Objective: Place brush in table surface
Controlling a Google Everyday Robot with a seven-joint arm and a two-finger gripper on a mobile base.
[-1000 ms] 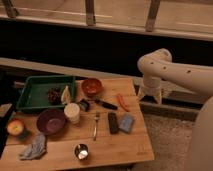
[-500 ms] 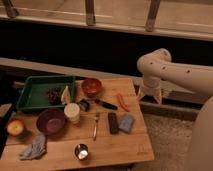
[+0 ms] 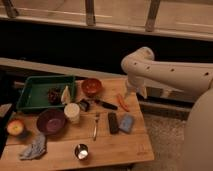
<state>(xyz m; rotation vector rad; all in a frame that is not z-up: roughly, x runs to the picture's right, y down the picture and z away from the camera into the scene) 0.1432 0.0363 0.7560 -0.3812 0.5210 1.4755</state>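
The brush (image 3: 94,104) lies on the table surface (image 3: 110,142), just right of the white cup, its stubby dark head to the left and its slim black handle pointing right. My gripper (image 3: 136,90) hangs from the white arm above the table's far right edge, right of the brush and apart from it, high above and to the right of an orange carrot-like piece (image 3: 122,102).
A green tray (image 3: 37,87) with food sits at the back left. An orange bowl (image 3: 91,86), white cup (image 3: 72,112), purple bowl (image 3: 50,121), apple (image 3: 15,127), grey cloth (image 3: 33,148), silver utensil (image 3: 95,126), black bar (image 3: 113,122), blue sponge (image 3: 126,123) and metal cup (image 3: 81,150) lie around.
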